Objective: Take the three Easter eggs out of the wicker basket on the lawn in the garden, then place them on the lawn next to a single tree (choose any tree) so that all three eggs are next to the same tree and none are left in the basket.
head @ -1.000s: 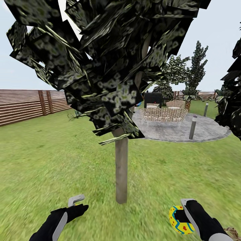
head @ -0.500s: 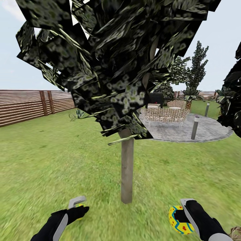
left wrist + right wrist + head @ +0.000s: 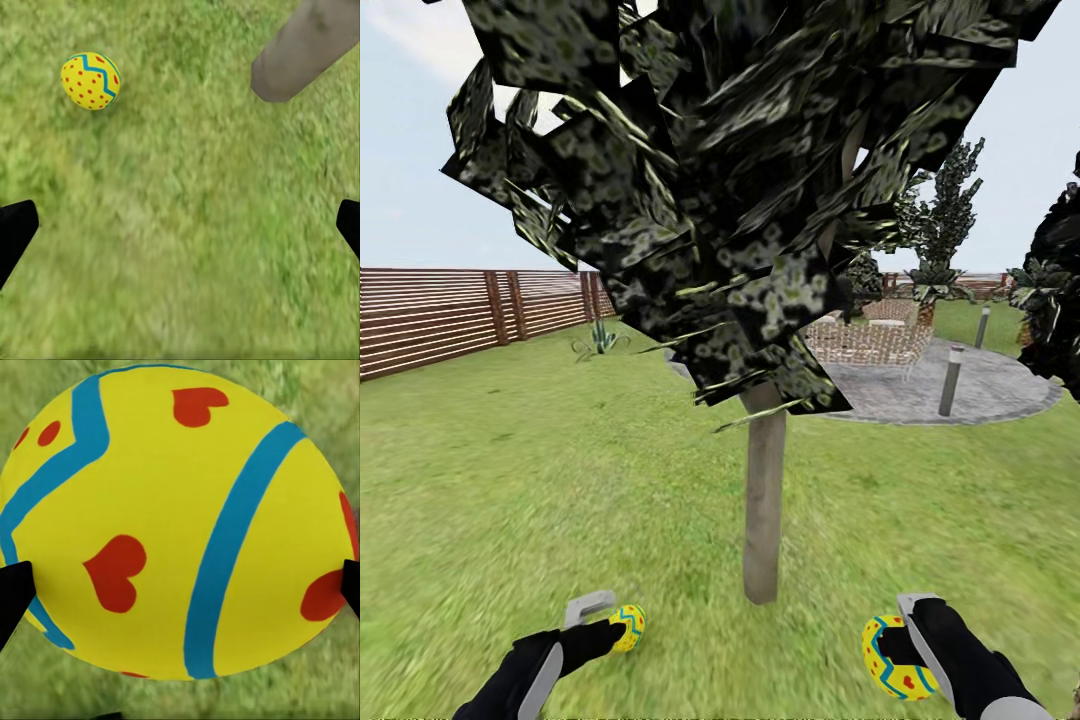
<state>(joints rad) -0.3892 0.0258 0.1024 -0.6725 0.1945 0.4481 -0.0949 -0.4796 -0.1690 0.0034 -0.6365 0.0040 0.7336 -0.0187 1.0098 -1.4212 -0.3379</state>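
The right gripper (image 3: 905, 650) has its jaws clamped on an Easter egg (image 3: 895, 657), the tree (image 3: 764, 520) ahead to its left; the left gripper (image 3: 600, 620) jaws are apart.

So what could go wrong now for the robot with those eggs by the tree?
1. The right gripper holds an Easter egg above the lawn; released from there, the round egg might roll away from the tree.
2. Another Easter egg lies loose on the grass by the open left gripper. A careless arm move could knock it off.
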